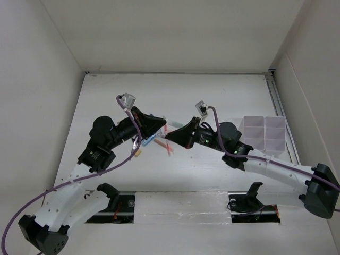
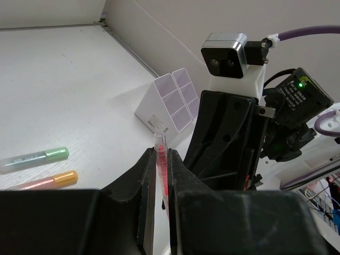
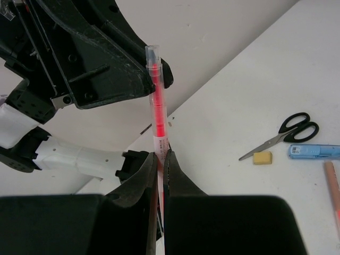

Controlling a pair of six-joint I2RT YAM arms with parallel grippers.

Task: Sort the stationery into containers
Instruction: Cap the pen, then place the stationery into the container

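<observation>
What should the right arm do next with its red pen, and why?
Probably draw back and right, toward the organiser: the right gripper is shut on the red pen, and the left gripper sits close in front, shut on a red pen too.

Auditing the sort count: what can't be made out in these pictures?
- Top view: stationery between left gripper and right gripper, partly covered by both.
- Wrist views: lower end of the red pen, buried between each gripper's fingers; one pen or two unclear.
- Organiser contents: too small from above, oblique in left wrist view.

Glossy clear plastic pen (image 3: pixel 158 101), translucent smooth plastic organiser (image 2: pixel 154 111) — matt white table (image 1: pixel 212 95)
</observation>
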